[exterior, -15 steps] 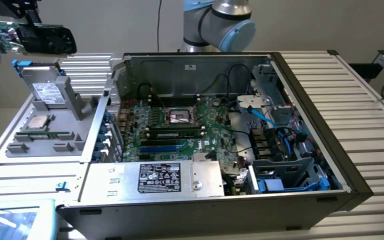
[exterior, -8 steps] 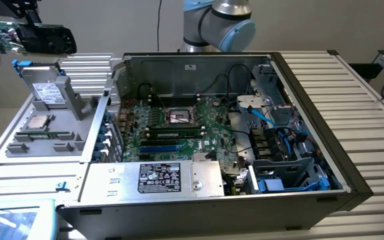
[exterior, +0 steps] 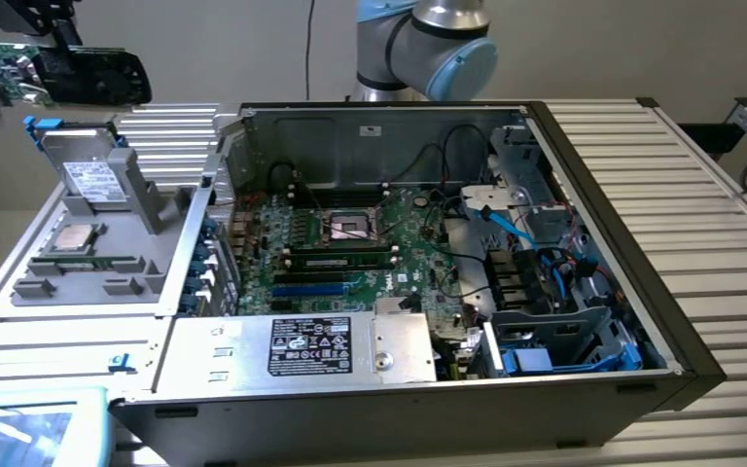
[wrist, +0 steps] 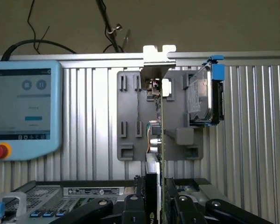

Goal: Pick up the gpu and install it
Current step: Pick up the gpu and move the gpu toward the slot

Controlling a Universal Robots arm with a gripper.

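While the gripper clamps it | gpu edge-on between the jaws

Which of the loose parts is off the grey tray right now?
The gpu: the gripper holds this black-shrouded card in the air. The hard drive stands in the tray and the processor lies on it.

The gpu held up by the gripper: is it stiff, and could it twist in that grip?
The gpu is probably stiff: edge-on in the wrist view it runs straight. Gripped near its middle by the gripper, with its metal bracket far out, it may pivot if bumped. Exposed components look fragile.
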